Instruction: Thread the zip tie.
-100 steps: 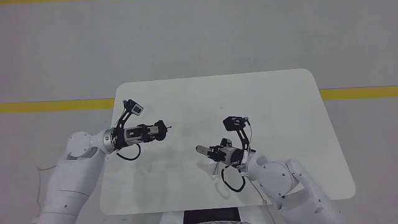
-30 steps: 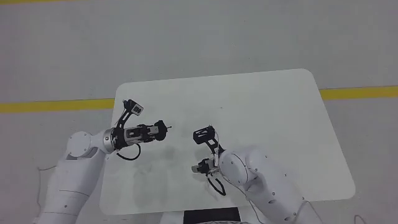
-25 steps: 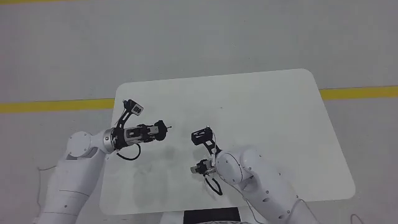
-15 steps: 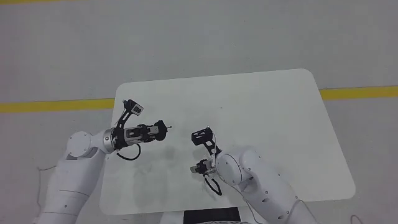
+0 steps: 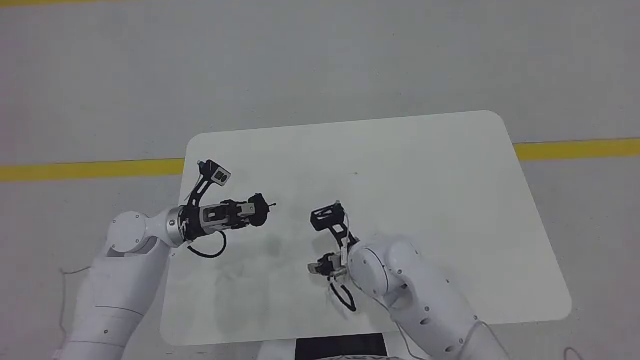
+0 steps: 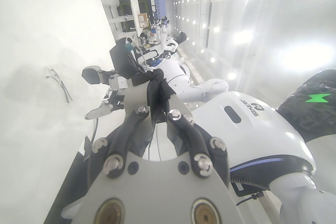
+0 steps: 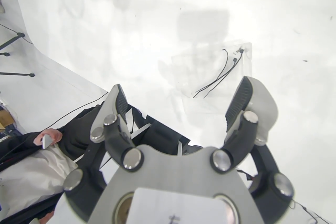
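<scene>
Right now the right gripper [image 7: 181, 85] hangs wide open and empty, nearest the zip ties [image 7: 223, 72] lying slantwise on the table [image 7: 157, 12] just past its fingers. The left gripper [image 6: 155, 82] pinches a black thing [image 6: 164, 87].

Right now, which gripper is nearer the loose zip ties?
Right. The right gripper hovers open right by the loose zip ties; the left gripper sits farther off, shut.
</scene>
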